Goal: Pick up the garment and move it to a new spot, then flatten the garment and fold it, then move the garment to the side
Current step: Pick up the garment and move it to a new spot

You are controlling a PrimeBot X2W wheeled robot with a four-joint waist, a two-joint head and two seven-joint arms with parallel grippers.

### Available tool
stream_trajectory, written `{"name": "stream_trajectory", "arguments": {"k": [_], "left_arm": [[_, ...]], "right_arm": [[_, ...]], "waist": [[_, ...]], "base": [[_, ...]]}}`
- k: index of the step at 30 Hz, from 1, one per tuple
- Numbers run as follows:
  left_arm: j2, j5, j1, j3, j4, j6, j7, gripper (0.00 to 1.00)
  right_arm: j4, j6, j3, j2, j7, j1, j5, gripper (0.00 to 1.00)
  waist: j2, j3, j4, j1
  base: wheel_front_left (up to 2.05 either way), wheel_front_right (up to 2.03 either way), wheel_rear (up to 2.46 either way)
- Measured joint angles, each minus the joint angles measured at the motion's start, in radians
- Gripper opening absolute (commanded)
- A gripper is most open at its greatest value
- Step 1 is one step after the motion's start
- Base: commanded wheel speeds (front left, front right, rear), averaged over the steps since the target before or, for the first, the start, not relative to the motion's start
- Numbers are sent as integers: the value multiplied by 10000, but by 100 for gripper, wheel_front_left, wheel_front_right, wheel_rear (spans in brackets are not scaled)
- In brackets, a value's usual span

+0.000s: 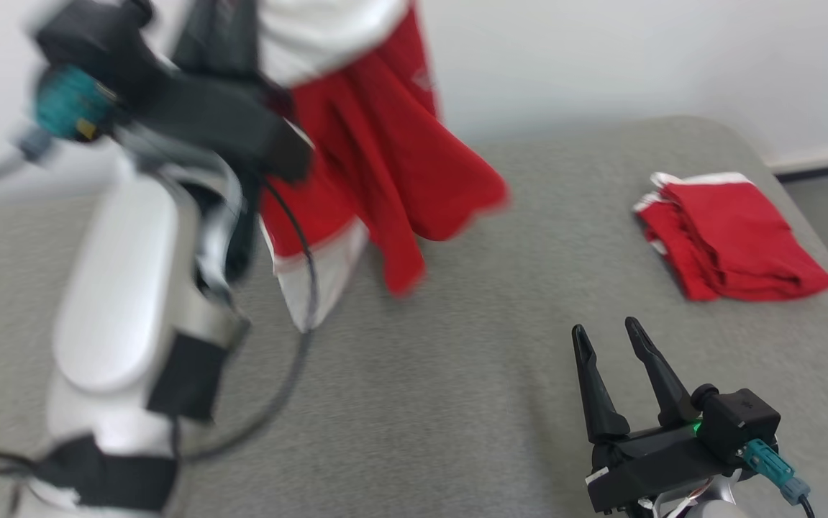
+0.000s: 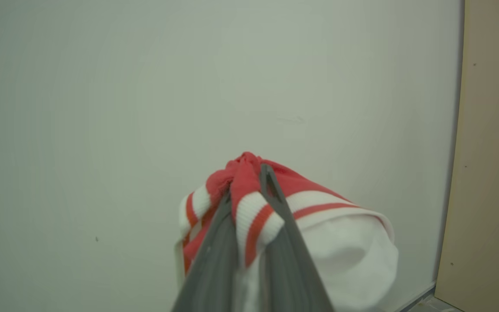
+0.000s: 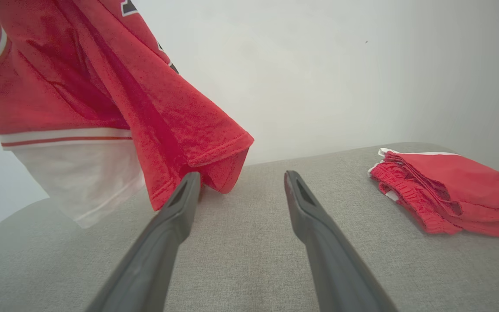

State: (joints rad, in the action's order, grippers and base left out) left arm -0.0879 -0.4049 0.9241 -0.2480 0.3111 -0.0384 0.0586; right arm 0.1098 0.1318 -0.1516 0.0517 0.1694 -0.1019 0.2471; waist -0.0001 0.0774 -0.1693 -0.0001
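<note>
Head view: garment (image 1: 385, 165) hangs lifted over table (image 1: 457, 403), likely mid-carry; right claw (image 1: 606, 327) open, parked low; left wrist view: left claw (image 2: 246, 184) clamped on bunched striped edge so the rest drapes; right wrist view: hem dangles beside open fingers (image 3: 167, 225).

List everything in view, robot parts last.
hanging garment: one, red and white, held above the table's left
folded cloth: one pile, red with white trim, table's far right
table: one, grey fabric top, foreground
wall: one, white, behind the table
panel: one, beige, right edge of left wrist view
left arm: one, white and black, raised at left
left gripper: one, dark, jaws shut on the hanging garment
right gripper: one, dark, jaws open, low right over the table
</note>
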Motion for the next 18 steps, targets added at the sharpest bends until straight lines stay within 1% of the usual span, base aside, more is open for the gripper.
{"name": "stream_trajectory", "arguments": {"k": [3, 6, 9, 13, 14, 15, 16, 18], "left_arm": [[84, 173, -875, -395, -368, 226, -199, 0], [111, 207, -1792, -614, -307, 458, -255, 0], [105, 349, -2554, -830, 10, 660, -169, 0], [117, 535, -3258, -1237, 765, 658, 109, 0], [117, 546, -3342, -1350, 1005, 621, 199, 35], [107, 644, -3415, -1511, 1279, 525, 280, 93], [130, 648, -3516, -1595, 1519, 418, 393, 100], [151, 635, -3695, -1764, 1973, 343, 570, 100]], "right_arm": [[23, 0, -65, 4, 86, -2, 88, 100], [77, 0, -178, 0, 178, -27, 178, 100], [174, 0, -219, 0, 282, -99, 282, 100], [318, 0, -336, -2, 353, -207, 353, 100], [347, 0, -355, -4, 370, -214, 357, 100], [374, 0, -366, -2, 382, -220, 359, 100], [399, 0, -387, -2, 389, -226, 359, 100], [445, 0, -420, -2, 393, -257, 355, 100]], "waist": [[0, 150, -356, 1], [1, 367, -628, 2], [1, 619, -821, 2], [1, 914, -969, 2], [1, 970, -982, 2], [2, 1012, -983, 3], [2, 1030, -963, 3], [2, 1029, -897, 2]], "base": [[0, 0, 0], [0, 0, 0], [0, 0, 0], [0, 0, 0], [0, 0, 0], [0, 0, 0], [0, 0, 0], [0, 0, 0]]}}
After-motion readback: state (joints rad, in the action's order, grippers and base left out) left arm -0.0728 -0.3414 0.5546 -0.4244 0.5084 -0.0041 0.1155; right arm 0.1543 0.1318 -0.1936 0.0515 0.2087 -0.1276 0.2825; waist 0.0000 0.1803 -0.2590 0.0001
